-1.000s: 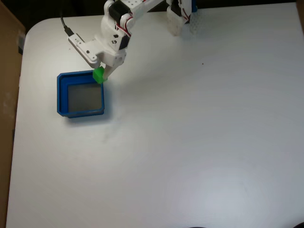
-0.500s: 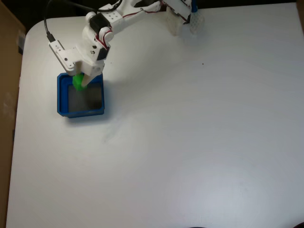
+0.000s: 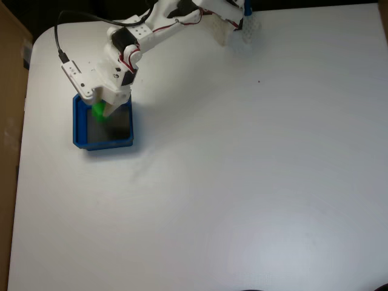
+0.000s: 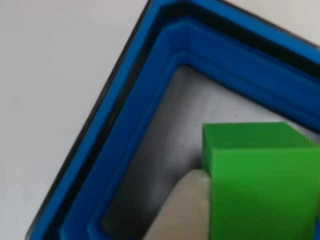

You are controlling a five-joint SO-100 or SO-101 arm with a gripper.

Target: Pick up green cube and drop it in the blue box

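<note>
The green cube (image 3: 98,111) hangs over the upper left part of the blue box (image 3: 79,124), held between the fingers of my white gripper (image 3: 102,111), which is shut on it. In the other view the green cube (image 4: 260,180) fills the lower right, with a pale fingertip (image 4: 182,210) pressed against its left face. Below it lie the blue box's stepped wall (image 4: 130,125) and grey floor.
The white table (image 3: 242,182) stretches wide to the right of and below the box. The arm's base (image 3: 233,21) stands at the back edge. A brown board (image 3: 9,121) runs along the table's left side.
The gripper carried the green cube leftward from the box's upper right corner to over its inside. In the last half second it shifted only slightly.
</note>
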